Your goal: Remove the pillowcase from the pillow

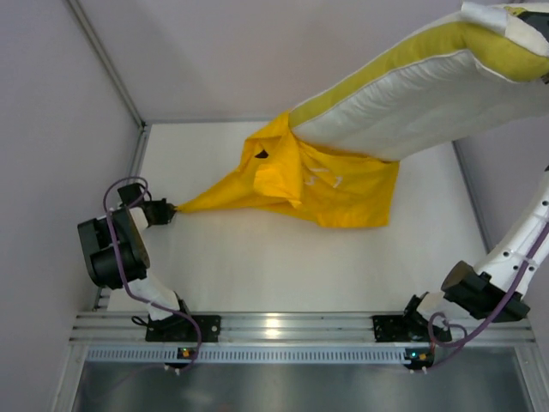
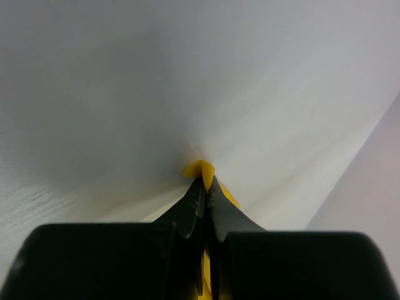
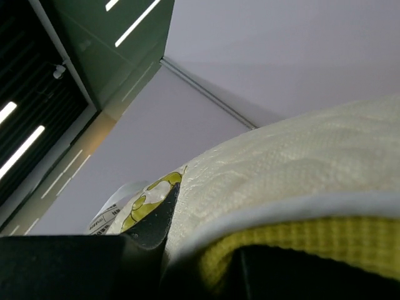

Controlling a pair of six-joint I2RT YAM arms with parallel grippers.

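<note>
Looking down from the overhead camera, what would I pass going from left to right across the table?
Left end effector → pillowcase, its corner pinched → pillow, raised toward the upper right.

Pillowcase (image 1: 330, 189): thin yellow cloth, matt, creased. Pillow (image 1: 412, 103): cream quilted cloth, textured, yellow woven side band. Table (image 1: 257, 266): white, smooth, matt. Rail (image 1: 292, 329) at near edge: shiny ribbed metal.

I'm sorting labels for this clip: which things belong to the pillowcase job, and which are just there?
Part of the job: pillowcase, pillow, left arm (jaws shut on the pillowcase's corner), right arm (jaws clamping the raised pillow).
Just there: table, metal rail, side wall.
</note>
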